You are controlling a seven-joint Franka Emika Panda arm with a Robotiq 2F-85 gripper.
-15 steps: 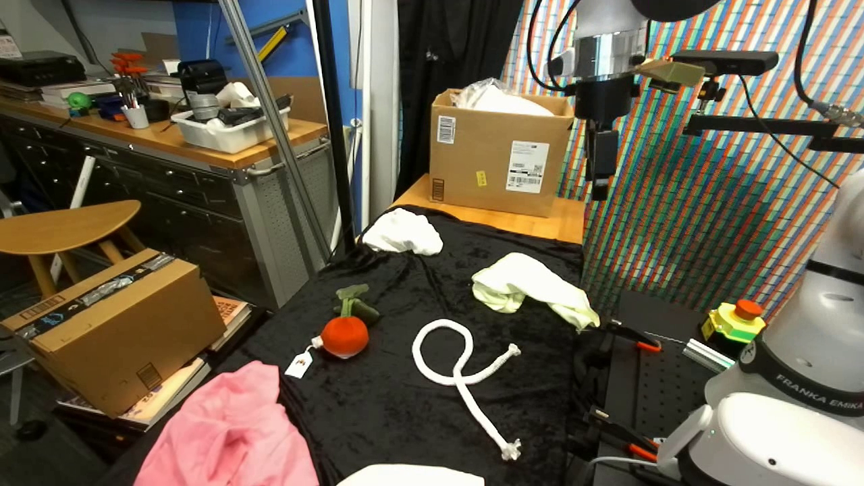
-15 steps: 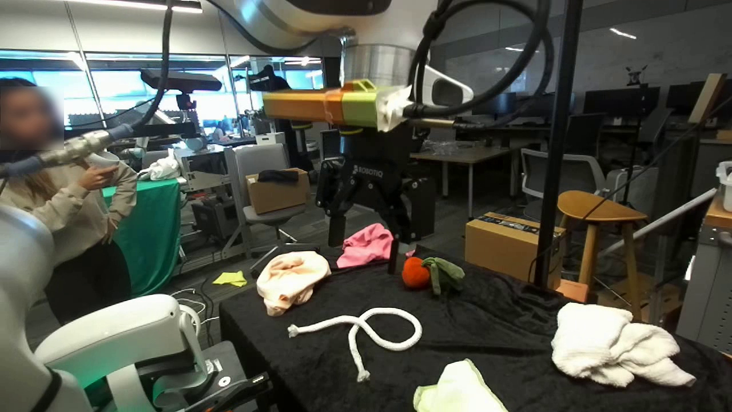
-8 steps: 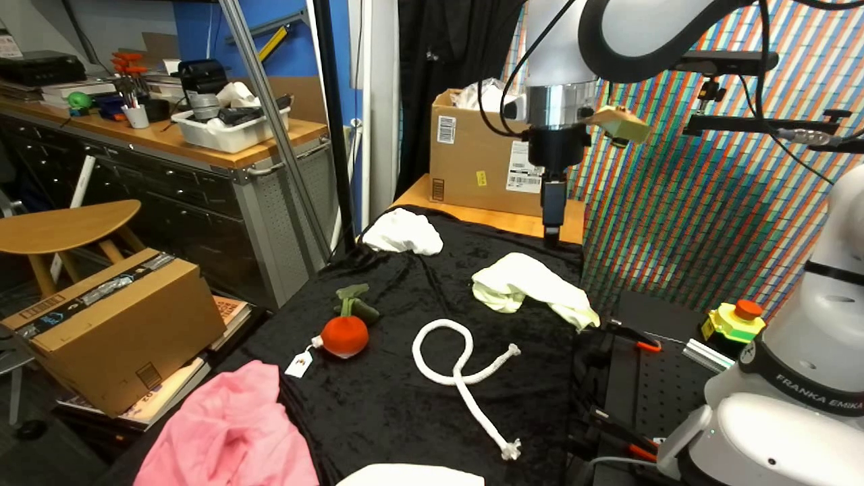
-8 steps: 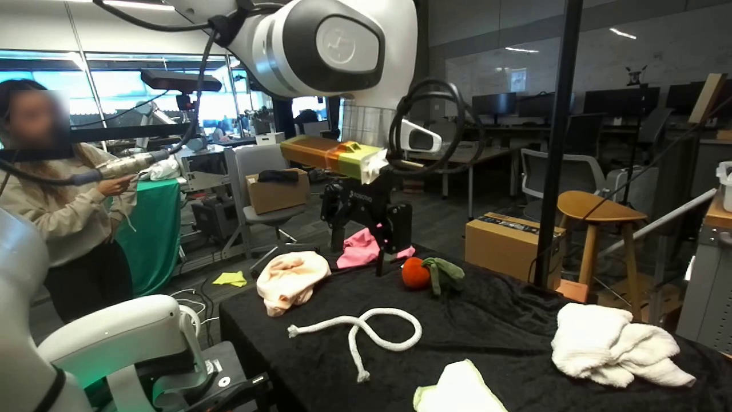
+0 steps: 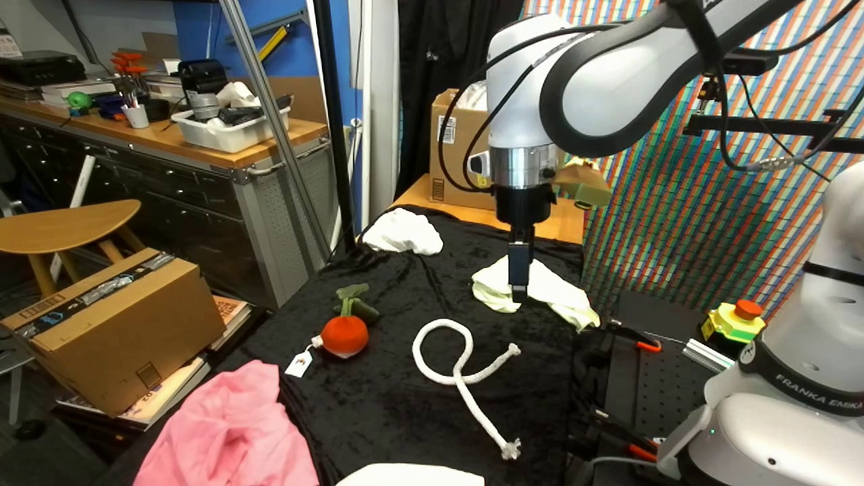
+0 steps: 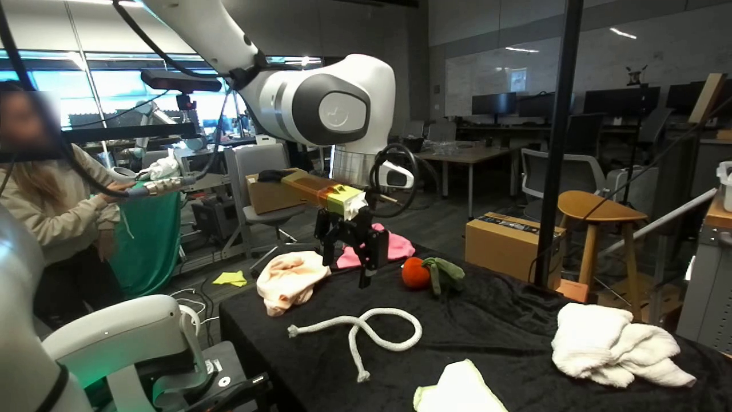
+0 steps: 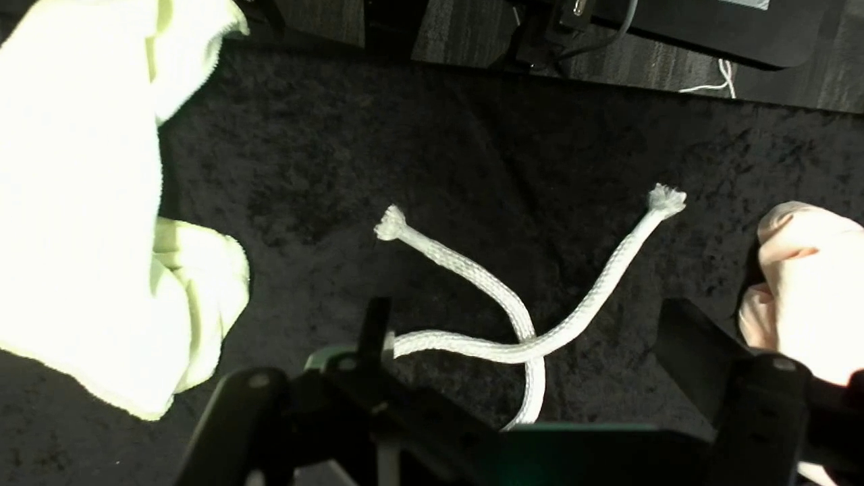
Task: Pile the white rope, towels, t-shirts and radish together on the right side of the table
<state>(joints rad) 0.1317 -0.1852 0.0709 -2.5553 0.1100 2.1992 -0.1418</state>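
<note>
From here, a crumpled peach cloth [image 6: 293,280] lies leftmost on the black-draped table [image 6: 503,329]; the black gripper [image 6: 347,271] hangs above, jaws wide apart; then come the white braided rope [image 6: 357,323], looped flat on the table, pink fabric [image 6: 397,246] behind it, a green-leaved, orange-red plush radish [image 6: 419,273], a pale yellow-green cloth [image 6: 459,392] and a white towel [image 6: 617,346].

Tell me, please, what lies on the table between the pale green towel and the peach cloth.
The white rope, crossing over itself, lies between the pale green towel and the peach cloth; the wrist view shows this.
</note>
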